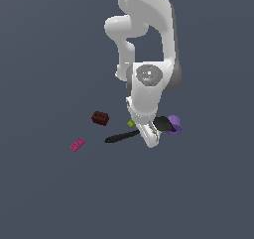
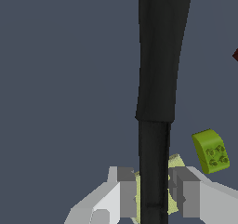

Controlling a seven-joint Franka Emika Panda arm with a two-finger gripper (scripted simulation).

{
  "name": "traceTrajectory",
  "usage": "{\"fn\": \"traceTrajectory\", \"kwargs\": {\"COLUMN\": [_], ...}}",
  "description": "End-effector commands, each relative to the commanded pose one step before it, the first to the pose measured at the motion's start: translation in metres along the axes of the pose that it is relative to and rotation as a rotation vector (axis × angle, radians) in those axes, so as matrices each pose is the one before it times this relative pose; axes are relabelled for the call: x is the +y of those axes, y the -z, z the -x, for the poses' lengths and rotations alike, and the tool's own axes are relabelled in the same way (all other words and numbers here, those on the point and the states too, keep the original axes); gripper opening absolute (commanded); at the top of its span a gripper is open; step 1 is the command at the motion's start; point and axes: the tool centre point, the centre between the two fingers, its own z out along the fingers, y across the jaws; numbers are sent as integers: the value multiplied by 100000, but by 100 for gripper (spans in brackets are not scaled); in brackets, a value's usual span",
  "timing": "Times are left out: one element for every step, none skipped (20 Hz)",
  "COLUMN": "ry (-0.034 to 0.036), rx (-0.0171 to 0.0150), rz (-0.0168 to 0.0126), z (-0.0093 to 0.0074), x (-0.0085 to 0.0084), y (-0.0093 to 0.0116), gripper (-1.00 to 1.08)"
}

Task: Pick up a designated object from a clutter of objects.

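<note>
tool (image 2: 153, 195): fingers (image 2: 126, 193) straddle spatula (image 2: 158, 79) handle, narrow gap each side, grip unclear | spatula: raised off tabletop (image 1: 49, 198), head by purple cup (image 1: 174, 121) | yellow block (image 2: 174, 165) beneath handle | green brick (image 2: 211, 151) just beside | dark red brick (image 1: 100, 117), pink brick (image 1: 77, 145) apart

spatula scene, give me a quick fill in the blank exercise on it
1. The gripper has one finger on each side of the black spatula's ____.
2. The brick nearest the fingers in the wrist view is ____ in colour.
3. In the exterior view the spatula's broad head lies against the ____ cup.

Missing words: handle; green; purple
</note>
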Motion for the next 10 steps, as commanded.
{"fn": "traceTrajectory", "kwargs": {"ry": [-9, 0, 0, 0, 0, 0, 0, 0, 0, 0], "rx": [-85, 0, 0, 0, 0, 0, 0, 0, 0, 0], "rz": [-194, 0, 0, 0, 0, 0, 0, 0, 0, 0], "z": [-392, -151, -152, -154, -156, -158, -161, -163, -166, -169], "x": [1232, 491, 491, 491, 491, 491, 491, 492, 494, 495], "y": [1975, 760, 761, 763, 764, 766, 769, 772, 775, 780], "gripper": [-100, -100, -100, -100, -100, -100, -100, -100, -100, -100]}}
